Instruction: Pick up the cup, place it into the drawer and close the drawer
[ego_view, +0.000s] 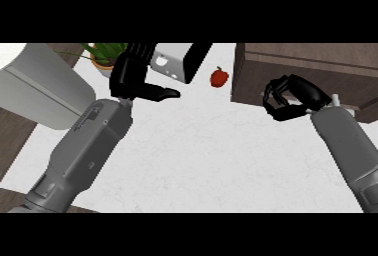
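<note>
My left hand (133, 75) hovers over the white counter (199, 150) with its fingers straight and relaxed, thumb out to the side, holding nothing. My right hand (291, 97) sits at the edge of the dark wooden drawer unit (310, 65), fingers curled inward; I cannot make out the cup, which may be hidden inside that curl. A red pepper (219, 77) lies between my hands, near a white box (173, 60) and a potted plant (105, 54).

No readable text, labels or numbers.
</note>
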